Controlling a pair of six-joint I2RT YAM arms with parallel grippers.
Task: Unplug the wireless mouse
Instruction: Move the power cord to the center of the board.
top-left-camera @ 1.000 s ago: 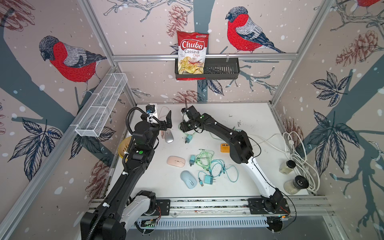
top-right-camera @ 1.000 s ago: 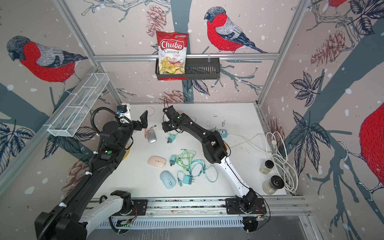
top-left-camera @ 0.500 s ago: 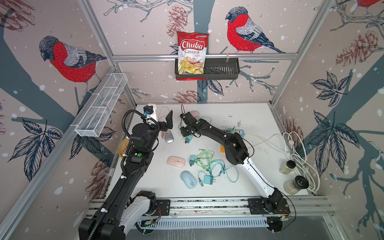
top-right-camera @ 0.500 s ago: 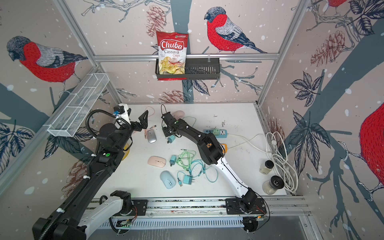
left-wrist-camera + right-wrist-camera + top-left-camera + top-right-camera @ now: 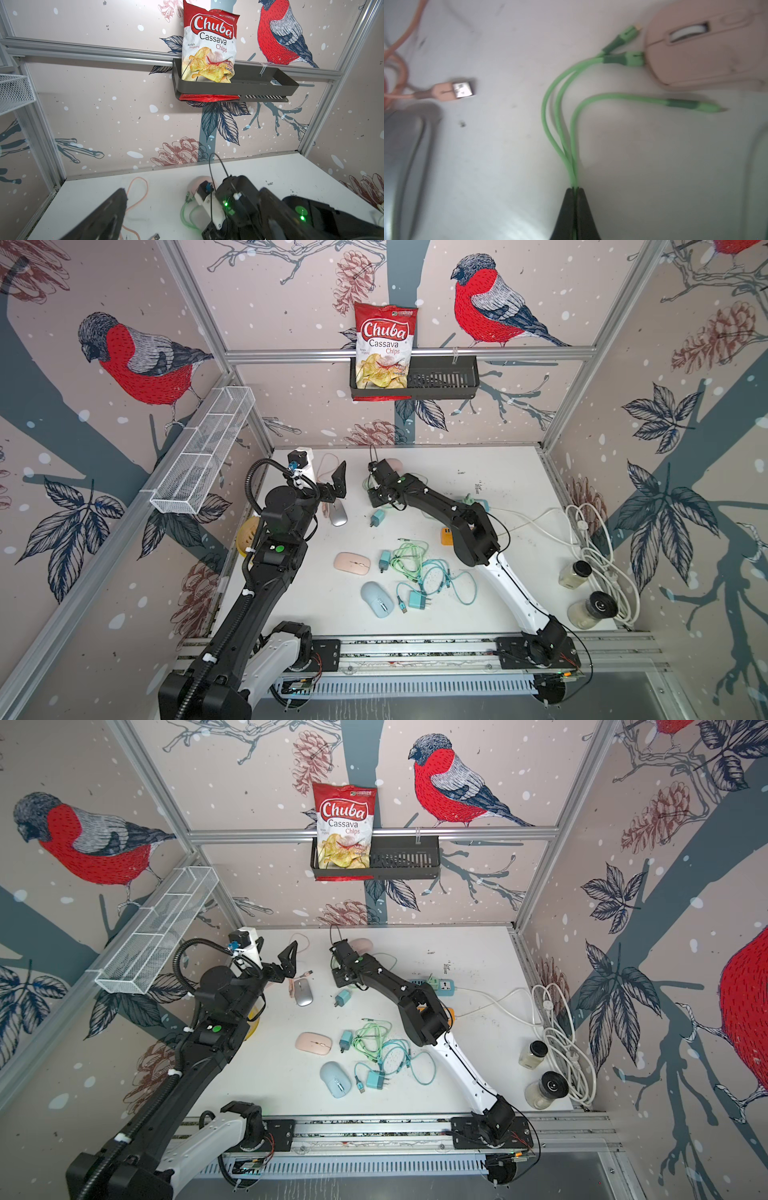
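A pale pink wireless mouse (image 5: pixel 706 45) lies near the back wall, also seen in both top views (image 5: pixel 394 464) (image 5: pixel 362 944). A green cable (image 5: pixel 558 116) splits into three ends. One connector (image 5: pixel 633 58) sits against the mouse's front edge, seemingly plugged in, and the other two lie loose. My right gripper (image 5: pixel 574 188) is shut on the green strands a short way back from the mouse, seen in a top view (image 5: pixel 376 501). My left gripper (image 5: pixel 328 485) hangs open above a silver mouse (image 5: pixel 337 512), holding nothing.
A pink cable's USB plug (image 5: pixel 463 91) lies beside the silver mouse. A flat pink mouse (image 5: pixel 352 562), a blue mouse (image 5: pixel 376 599), chargers and tangled cables (image 5: pixel 415 568) fill the middle. A power strip (image 5: pixel 440 986), two jars (image 5: pixel 575 574) and a coiled white cord (image 5: pixel 598 556) sit at the right.
My right gripper's jaws have closed onto the green cable strands. That arm has come down and shifted a little; my left arm has stayed almost where it was.
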